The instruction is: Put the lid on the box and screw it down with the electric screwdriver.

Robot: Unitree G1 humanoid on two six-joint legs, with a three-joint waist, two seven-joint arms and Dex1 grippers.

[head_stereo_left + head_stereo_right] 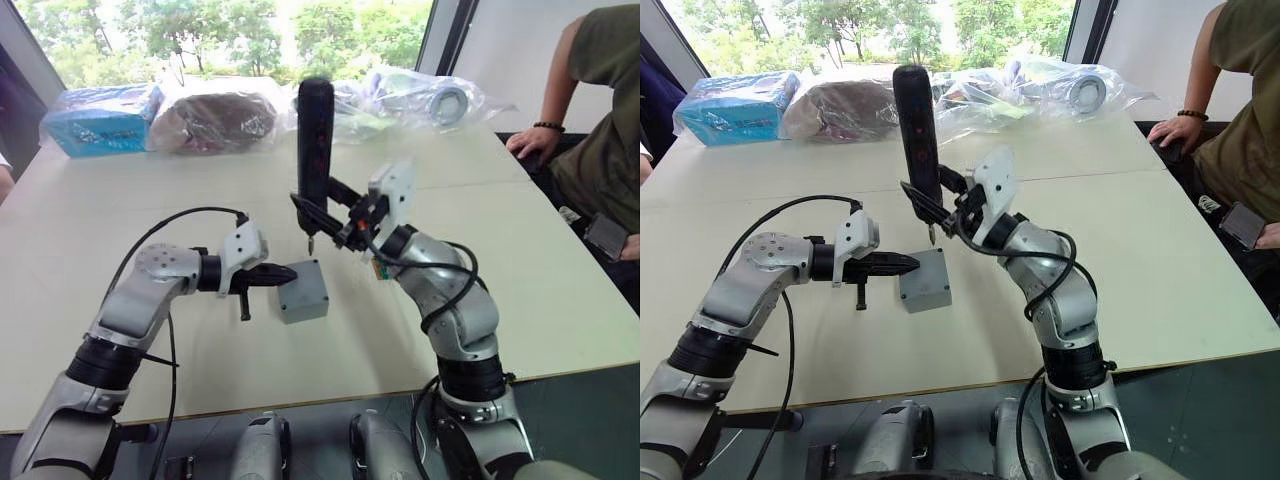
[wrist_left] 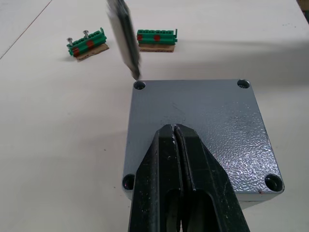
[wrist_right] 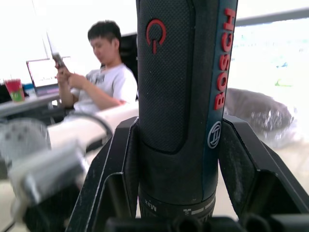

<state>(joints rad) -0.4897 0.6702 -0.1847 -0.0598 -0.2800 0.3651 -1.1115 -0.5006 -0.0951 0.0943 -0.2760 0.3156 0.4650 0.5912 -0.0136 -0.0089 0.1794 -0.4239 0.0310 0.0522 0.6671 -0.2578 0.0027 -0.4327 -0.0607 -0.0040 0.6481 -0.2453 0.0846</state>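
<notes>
The grey lid (image 2: pixel 207 116) lies on the box (image 1: pixel 305 305), flush with it, screw holes open at its corners. My left gripper (image 1: pixel 285 273) is shut, and its tips rest on the lid's top from the left. The right gripper (image 1: pixel 322 215) is shut on the electric screwdriver (image 1: pixel 314 140), a black tool held upright over the table. Its thin bit (image 2: pixel 124 38) points down, and the tip hangs just short of the lid's far corner hole (image 2: pixel 139 85).
Two green-and-red blocks (image 2: pixel 87 44) (image 2: pixel 155 38) lie on the table beyond the box. Plastic-wrapped packages (image 1: pixel 215 120) and a blue pack (image 1: pixel 100 120) line the far edge. A person (image 1: pixel 600 120) sits at the right with a hand (image 1: pixel 535 140) on the table.
</notes>
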